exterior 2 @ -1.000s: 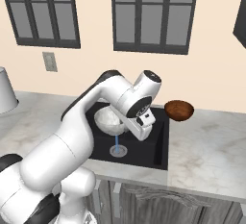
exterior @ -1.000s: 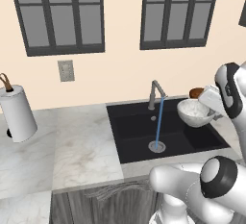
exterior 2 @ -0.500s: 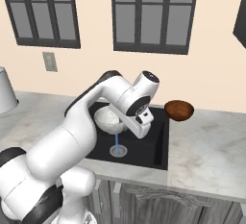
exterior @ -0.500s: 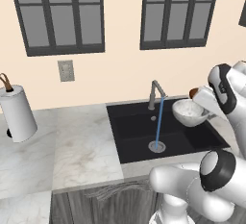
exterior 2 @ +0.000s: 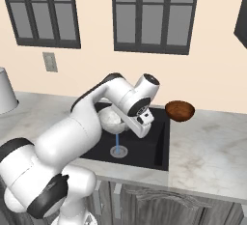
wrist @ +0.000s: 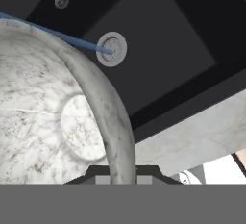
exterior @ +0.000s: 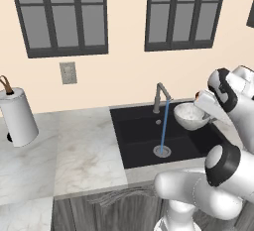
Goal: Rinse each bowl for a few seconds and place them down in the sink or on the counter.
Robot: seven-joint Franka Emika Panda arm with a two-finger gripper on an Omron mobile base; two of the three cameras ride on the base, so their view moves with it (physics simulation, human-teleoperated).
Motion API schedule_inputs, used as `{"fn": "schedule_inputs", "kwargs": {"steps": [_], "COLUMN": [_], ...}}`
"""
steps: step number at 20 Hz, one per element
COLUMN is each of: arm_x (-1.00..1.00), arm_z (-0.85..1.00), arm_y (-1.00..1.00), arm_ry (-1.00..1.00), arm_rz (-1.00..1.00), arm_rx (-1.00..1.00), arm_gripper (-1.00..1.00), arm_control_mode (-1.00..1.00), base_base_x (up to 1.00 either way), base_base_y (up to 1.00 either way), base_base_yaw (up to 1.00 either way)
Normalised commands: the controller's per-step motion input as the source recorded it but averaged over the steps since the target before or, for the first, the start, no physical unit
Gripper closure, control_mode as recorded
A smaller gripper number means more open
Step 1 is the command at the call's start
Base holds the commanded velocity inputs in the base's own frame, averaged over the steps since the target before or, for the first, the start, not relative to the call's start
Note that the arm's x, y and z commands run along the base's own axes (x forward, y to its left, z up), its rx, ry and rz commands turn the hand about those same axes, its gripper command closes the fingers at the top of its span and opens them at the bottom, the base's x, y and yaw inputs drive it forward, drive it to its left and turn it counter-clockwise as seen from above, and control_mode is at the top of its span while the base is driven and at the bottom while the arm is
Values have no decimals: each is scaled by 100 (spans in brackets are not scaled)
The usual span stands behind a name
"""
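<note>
Bowl (exterior: 192, 115) over sink (exterior: 144, 141) right of tap (exterior: 159, 95); 2nd bowl (exterior 2: 180, 110) on counter (exterior 2: 212, 147).

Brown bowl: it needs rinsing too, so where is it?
In the right base view, the brown bowl sits on the counter, just right of the sink, near the wall.

My arm reaches over the sink (exterior 2: 161, 144), holding a white marbled bowl (exterior 2: 110, 119) above the basin. A thin blue water stream (exterior 2: 116, 141) falls to the drain (exterior 2: 118, 151). At two o'clock of my hand, a reddish-brown bowl (exterior 2: 180, 110) sits on the counter (exterior 2: 212, 147).
</note>
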Motion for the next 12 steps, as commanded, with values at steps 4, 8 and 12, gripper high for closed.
{"fn": "schedule_inputs", "kwargs": {"steps": [4,8,12], "arm_x": [32,32,33], "arm_z": [-20,-17,-17], "arm_y": [0,0,0], "arm_ry": [1,1,1], "arm_rz": [1,1,1], "arm_rx": [2,3,3], "arm_gripper": [100,100,100], "arm_control_mode": [-100,-100,-100], "base_base_x": [0,0,0], "base_base_y": [0,0,0], "base_base_yaw": [0,0,0]}}
